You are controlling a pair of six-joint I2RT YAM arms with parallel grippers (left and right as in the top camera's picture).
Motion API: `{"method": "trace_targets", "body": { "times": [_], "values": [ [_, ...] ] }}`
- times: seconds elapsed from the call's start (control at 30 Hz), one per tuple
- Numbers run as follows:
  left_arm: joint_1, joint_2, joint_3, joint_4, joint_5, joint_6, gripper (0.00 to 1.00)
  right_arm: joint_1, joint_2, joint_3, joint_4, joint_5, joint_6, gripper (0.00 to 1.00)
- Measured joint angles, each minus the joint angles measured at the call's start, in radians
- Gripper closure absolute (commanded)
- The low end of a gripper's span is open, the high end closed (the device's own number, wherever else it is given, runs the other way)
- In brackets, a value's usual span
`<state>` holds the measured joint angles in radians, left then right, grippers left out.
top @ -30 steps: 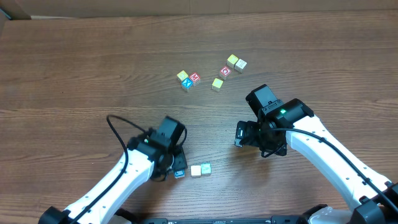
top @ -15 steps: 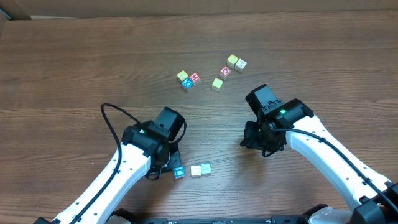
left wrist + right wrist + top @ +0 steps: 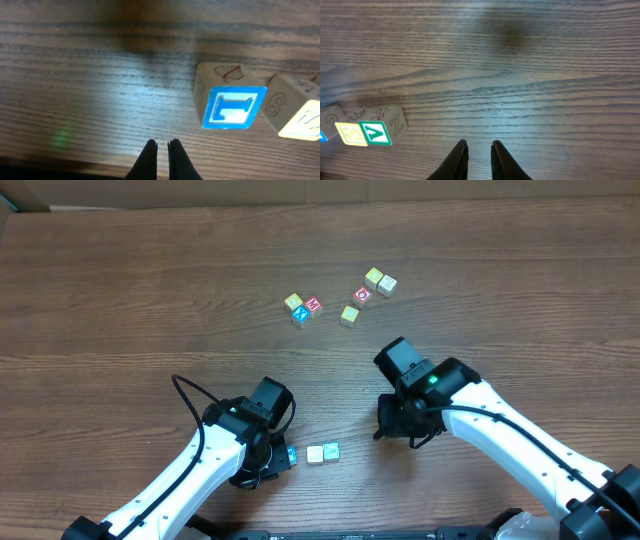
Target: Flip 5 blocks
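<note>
Right hand [image 3: 479, 145] slid left, barely parted | left hand [image 3: 162, 144] pressed together | blue block [image 3: 232, 107] letter: wrist-only

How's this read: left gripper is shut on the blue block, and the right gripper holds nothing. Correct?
Not quite. The left gripper is shut, but on nothing: the blue block sits on the table, off to one side of the fingertips, as the left wrist view shows. The right gripper does hold nothing.
</note>
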<state>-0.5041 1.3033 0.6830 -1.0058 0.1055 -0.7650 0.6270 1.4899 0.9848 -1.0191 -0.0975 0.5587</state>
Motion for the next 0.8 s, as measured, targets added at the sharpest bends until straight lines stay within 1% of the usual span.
{"method": "trace_targets", "body": {
  "times": [0.17,0.37,0.53,0.8],
  "values": [
    [0.0,0.011,-0.002,0.027,0.004,-0.005,0.96,0.031,0.0,-0.048,0.04,-0.003,0.014,0.82],
    [0.0,0.097,-0.002,0.074,0.006,-0.011,0.96,0.056,0.0,-0.082,0.068,-0.004,0.018,0.82],
    [0.0,0.16,-0.003,0.094,-0.026,-0.014,0.96,0.057,0.0,-0.085,0.077,-0.004,0.017,0.81],
    [0.0,0.166,-0.003,0.174,-0.043,-0.013,0.96,0.057,0.0,-0.085,0.099,-0.01,0.016,0.81]
  ]
}}
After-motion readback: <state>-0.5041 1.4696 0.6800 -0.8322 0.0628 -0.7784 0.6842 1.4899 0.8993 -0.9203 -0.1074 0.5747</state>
